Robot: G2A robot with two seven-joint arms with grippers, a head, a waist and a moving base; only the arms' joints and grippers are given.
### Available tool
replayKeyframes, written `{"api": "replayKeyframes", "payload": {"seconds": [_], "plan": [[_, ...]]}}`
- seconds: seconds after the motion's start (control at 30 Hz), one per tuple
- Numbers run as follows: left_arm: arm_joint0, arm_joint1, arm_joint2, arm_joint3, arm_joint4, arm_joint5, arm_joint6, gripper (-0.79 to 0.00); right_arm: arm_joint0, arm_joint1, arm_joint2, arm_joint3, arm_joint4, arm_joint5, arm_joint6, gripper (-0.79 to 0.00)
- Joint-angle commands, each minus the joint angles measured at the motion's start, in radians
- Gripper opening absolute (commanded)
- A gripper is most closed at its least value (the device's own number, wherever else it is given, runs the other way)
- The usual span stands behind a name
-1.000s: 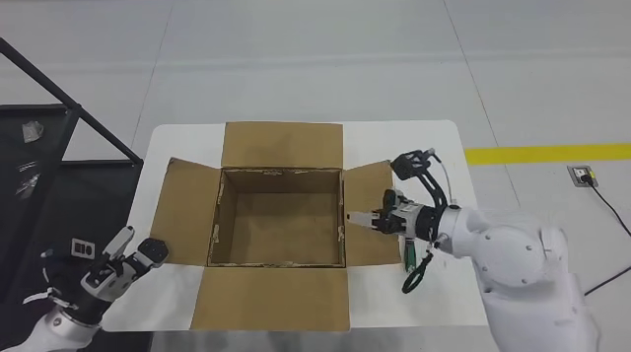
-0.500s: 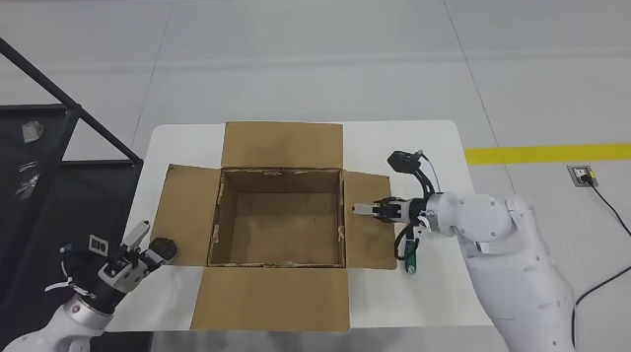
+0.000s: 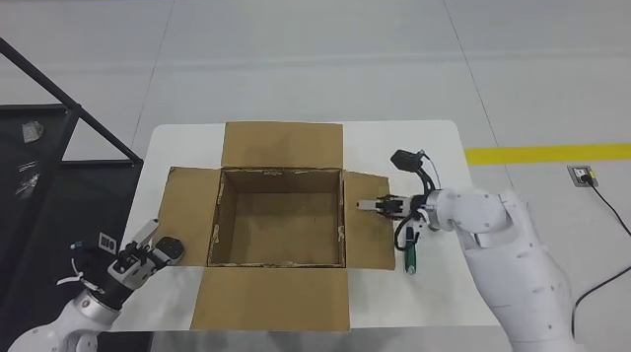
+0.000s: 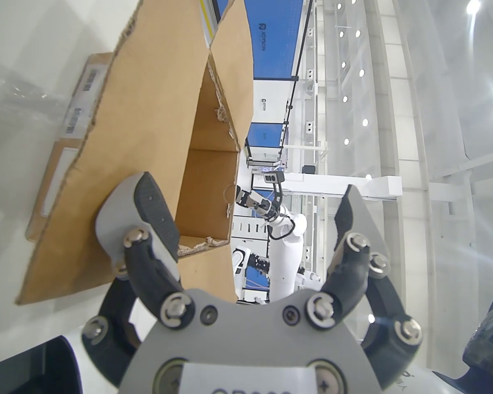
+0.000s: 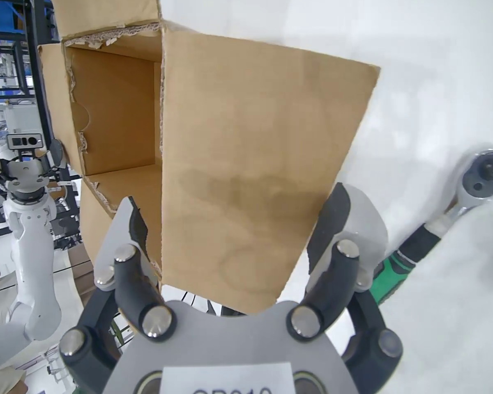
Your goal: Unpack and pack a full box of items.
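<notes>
An open cardboard box sits mid-table with all flaps folded out; its inside looks bare. My right gripper is over the right flap, open, with the flap's edge lying between its fingers. My left gripper is at the outer edge of the left flap, open, with one pad close against the cardboard. Whether either gripper touches its flap I cannot tell. A ratchet wrench with a green handle lies on the table beside the right flap, also in the right wrist view.
The white table has bare strips on both sides of the box. A black metal frame stands off the table's left side. The other arm's gripper shows across the box in the left wrist view.
My left gripper has moved in toward the left flap's edge. My right gripper has shifted slightly toward the back along the right flap. The box and wrench stayed put.
</notes>
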Motion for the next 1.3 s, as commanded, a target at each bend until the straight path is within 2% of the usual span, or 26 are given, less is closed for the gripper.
{"api": "replayKeyframes", "payload": {"seconds": [0.0,0.23,0.33,0.53,0.8,1.27], "plan": [[0.004,0.001,-0.005,-0.001,-0.006,-0.003,0.0,0.0,-0.006,0.007,-0.021,-0.033,-0.126,0.069,0.01,0.0],[0.016,0.002,-0.009,-0.012,-0.014,-0.008,0.005,0.0,-0.041,0.017,-0.062,-0.072,-0.375,0.28,0.01,0.0],[0.02,0.003,-0.008,-0.019,-0.014,-0.009,0.006,0.0,-0.057,0.019,-0.066,-0.084,-0.406,0.305,0.012,0.0],[0.02,0.004,0.002,-0.027,-0.009,-0.009,0.011,0.0,-0.072,0.027,-0.063,-0.084,-0.435,0.268,0.08,0.0],[0.019,0.006,0.011,-0.027,-0.006,-0.009,0.013,0.0,-0.034,0.024,-0.095,-0.006,-0.431,0.239,0.13,0.0],[0.024,0.008,0.01,-0.017,-0.016,-0.016,0.025,0.0,0.055,0.004,-0.155,0.195,-0.386,0.199,0.087,0.0]]}}
